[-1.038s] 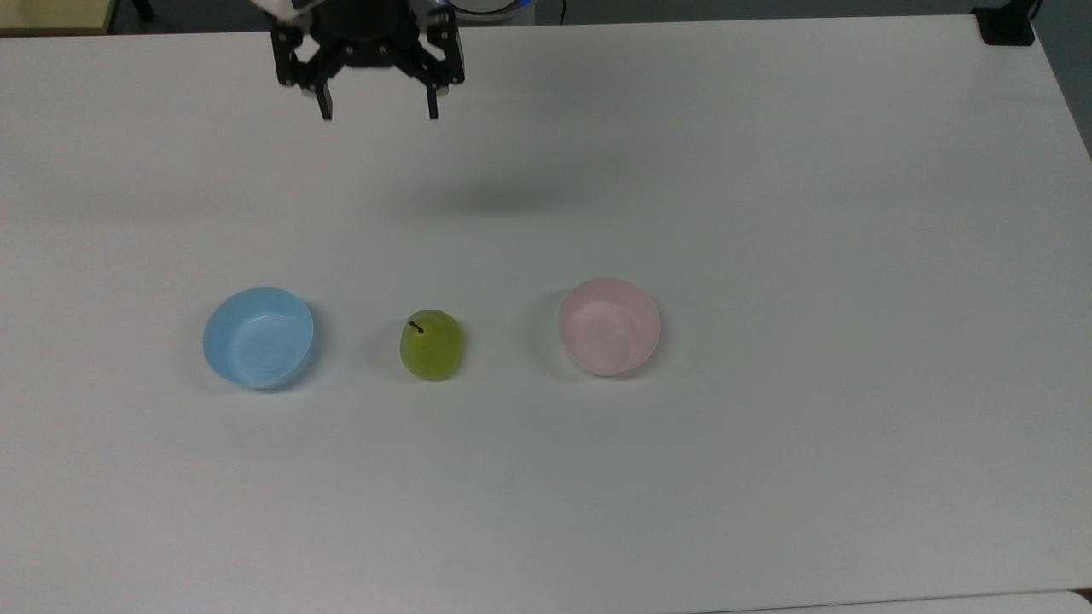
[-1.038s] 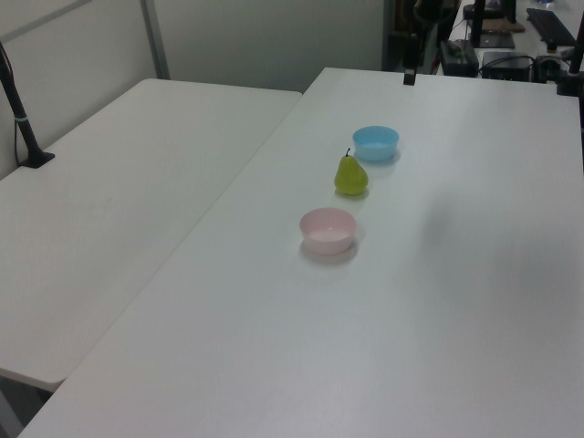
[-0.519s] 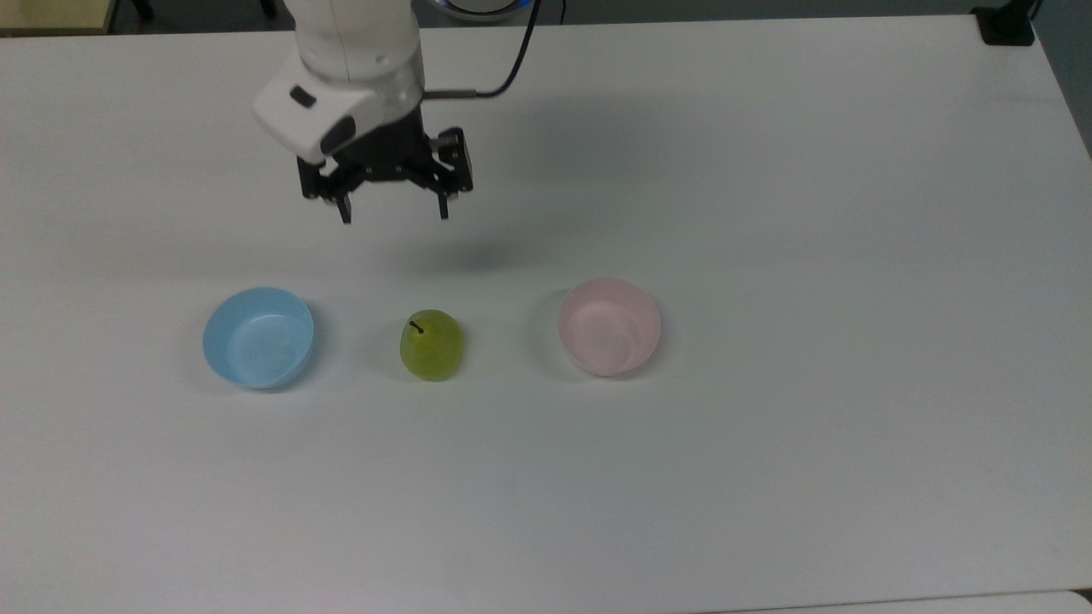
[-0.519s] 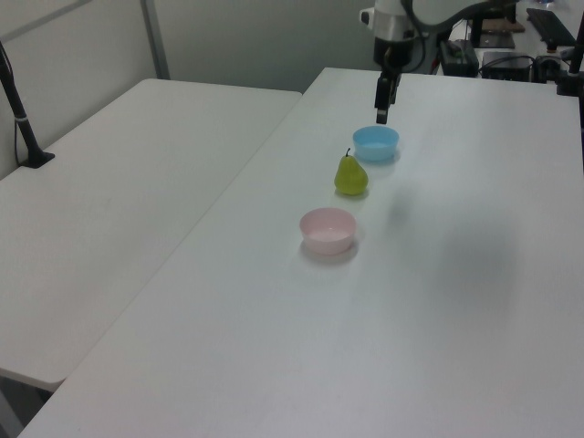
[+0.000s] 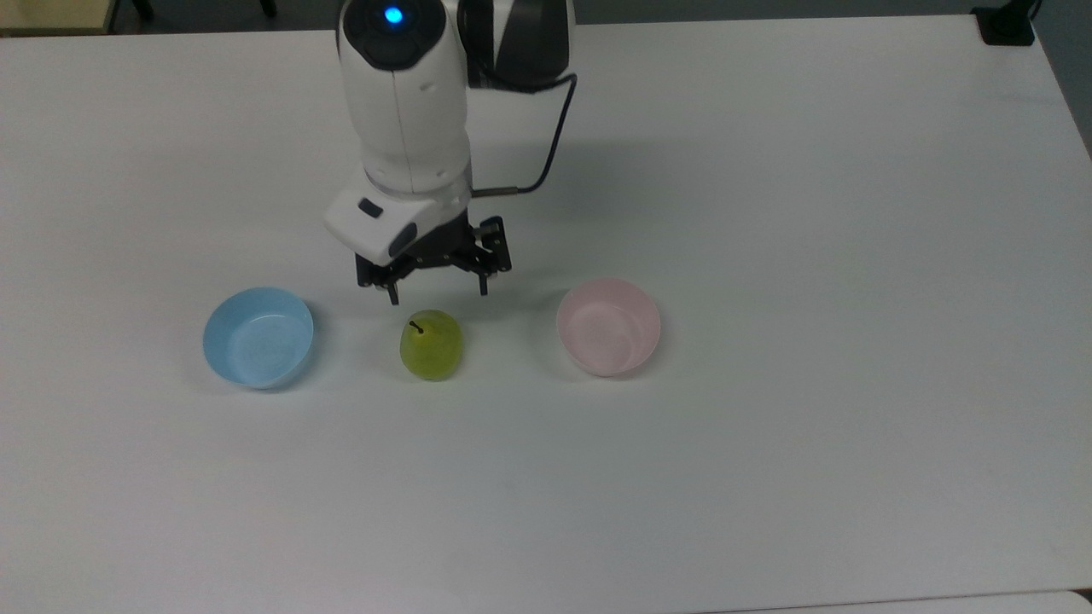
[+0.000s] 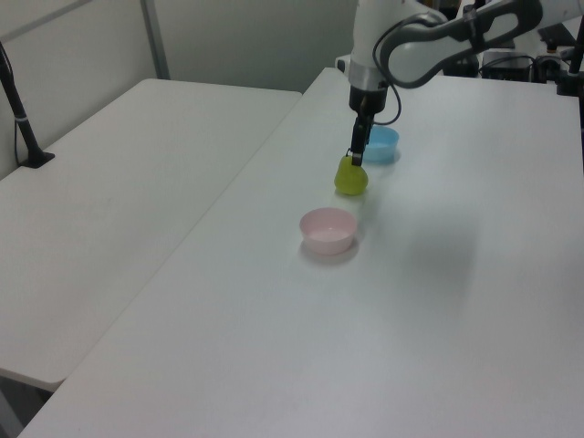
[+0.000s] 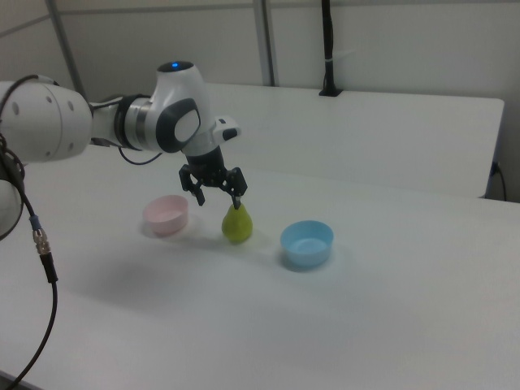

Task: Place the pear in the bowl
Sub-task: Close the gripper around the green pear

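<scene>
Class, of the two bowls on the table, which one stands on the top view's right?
The pink bowl, right of the pear; the blue bowl is left.

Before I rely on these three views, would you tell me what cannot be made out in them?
- Left view: the gripper covers the stem end of the pear, so contact cannot be judged.
- Left view: the arm hides part of the blue bowl.
- Right view: the near wall of the pink bowl hides part of its floor.
- Top view: the height of the gripper above the table cannot be read.
</scene>
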`<action>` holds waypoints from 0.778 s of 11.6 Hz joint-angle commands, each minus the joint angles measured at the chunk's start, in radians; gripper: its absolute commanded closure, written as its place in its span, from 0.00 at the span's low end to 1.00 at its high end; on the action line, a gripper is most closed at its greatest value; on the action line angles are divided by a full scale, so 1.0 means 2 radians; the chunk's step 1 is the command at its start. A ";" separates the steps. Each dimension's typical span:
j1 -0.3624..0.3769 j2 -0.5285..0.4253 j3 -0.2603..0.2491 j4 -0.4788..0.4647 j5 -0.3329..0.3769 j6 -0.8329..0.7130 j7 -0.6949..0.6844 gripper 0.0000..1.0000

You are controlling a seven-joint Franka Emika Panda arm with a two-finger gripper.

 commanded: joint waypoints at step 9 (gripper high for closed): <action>0.003 0.062 -0.004 -0.001 -0.028 0.089 0.021 0.24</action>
